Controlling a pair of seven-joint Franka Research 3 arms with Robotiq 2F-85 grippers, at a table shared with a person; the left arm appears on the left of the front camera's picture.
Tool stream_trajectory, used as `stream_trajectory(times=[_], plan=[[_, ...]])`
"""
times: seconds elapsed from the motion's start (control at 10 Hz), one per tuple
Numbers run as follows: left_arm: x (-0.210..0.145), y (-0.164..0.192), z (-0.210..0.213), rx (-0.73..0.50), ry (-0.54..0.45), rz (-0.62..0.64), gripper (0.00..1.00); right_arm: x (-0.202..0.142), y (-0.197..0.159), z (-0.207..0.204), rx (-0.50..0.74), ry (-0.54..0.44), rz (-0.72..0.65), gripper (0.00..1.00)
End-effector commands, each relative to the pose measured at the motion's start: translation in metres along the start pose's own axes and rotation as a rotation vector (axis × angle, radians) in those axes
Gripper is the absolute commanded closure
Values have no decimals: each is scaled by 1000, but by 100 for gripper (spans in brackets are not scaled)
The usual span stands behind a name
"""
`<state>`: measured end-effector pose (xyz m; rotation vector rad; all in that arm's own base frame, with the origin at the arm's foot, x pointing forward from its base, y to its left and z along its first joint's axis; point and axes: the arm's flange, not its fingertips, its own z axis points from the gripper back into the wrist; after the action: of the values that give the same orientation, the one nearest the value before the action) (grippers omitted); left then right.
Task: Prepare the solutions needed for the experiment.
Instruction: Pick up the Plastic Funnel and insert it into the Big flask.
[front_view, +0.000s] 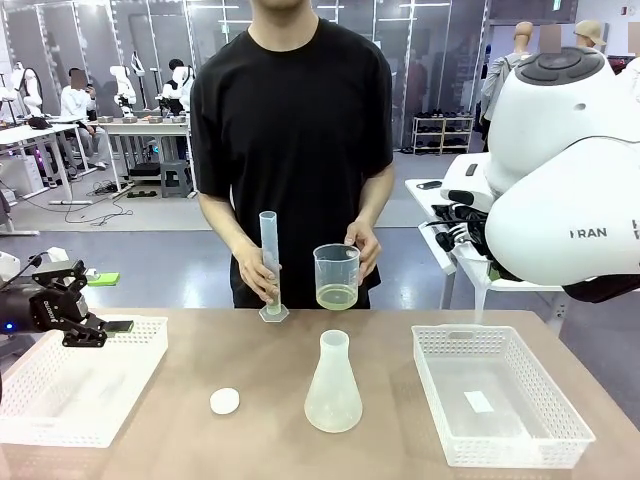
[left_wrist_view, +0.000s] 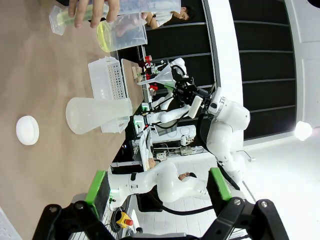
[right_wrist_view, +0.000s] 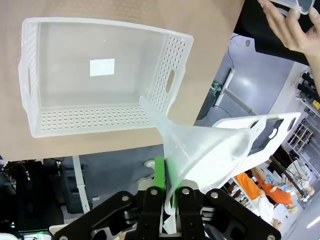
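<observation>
Where the fixed camera looks across the counter (front_view: 250, 450), we see a person (front_view: 292, 120) at its far edge holding a beaker (front_view: 336, 270) just above it. The solutions (front_view: 336, 296) lie as a shallow pale yellow layer in the beaker's bottom. The person's other hand (front_view: 257, 280) steadies a graduated cylinder (front_view: 268, 250) standing upright just beside the beaker. A conical flask (front_view: 333, 390) stands near the middle, with a white cap (front_view: 225, 401) to its left. One white basket (front_view: 40, 425) sits at the left edge and another (front_view: 580, 440) at the right. The left claw (front_view: 112, 303) hovers over the left basket's far rim, spread wide.

From the left wrist, we look between that claw's (left_wrist_view: 159, 185) widely parted green pads (left_wrist_view: 97, 187) and hold nothing. Beyond them we find the flask (left_wrist_view: 95, 115), the cap (left_wrist_view: 27, 130), and the yellow liquid (left_wrist_view: 104, 36) in the beaker (left_wrist_view: 125, 32).

From the right wrist, we see the right claw (right_wrist_view: 167, 186) pinched on the rim of a translucent funnel (right_wrist_view: 210, 150). The funnel's stem points toward the right basket (right_wrist_view: 30, 75), which has a white label (right_wrist_view: 102, 67) on its floor.
</observation>
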<state>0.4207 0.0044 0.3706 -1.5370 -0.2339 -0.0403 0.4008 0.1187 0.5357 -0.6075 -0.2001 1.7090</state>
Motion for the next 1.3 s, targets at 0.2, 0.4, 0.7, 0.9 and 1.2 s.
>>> stream_trajectory(times=[0.2, 0.4, 0.7, 0.9, 1.2], plan=[[0, -1, 0, -1, 0, -5, 0, -1, -3, 0, 6, 12, 0, 100], [0, -1, 0, -1, 0, -5, 0, -1, -3, 0, 6, 12, 0, 100], [0, -1, 0, -1, 0, -5, 0, 23, 4, 14, -63, -47, 100, 95], [0, -1, 0, -1, 0, -5, 0, 47, 11, 35, -132, -88, 160, 95], [0, -1, 0, -1, 0, -5, 0, 79, 20, 60, -257, -167, 283, 95]])
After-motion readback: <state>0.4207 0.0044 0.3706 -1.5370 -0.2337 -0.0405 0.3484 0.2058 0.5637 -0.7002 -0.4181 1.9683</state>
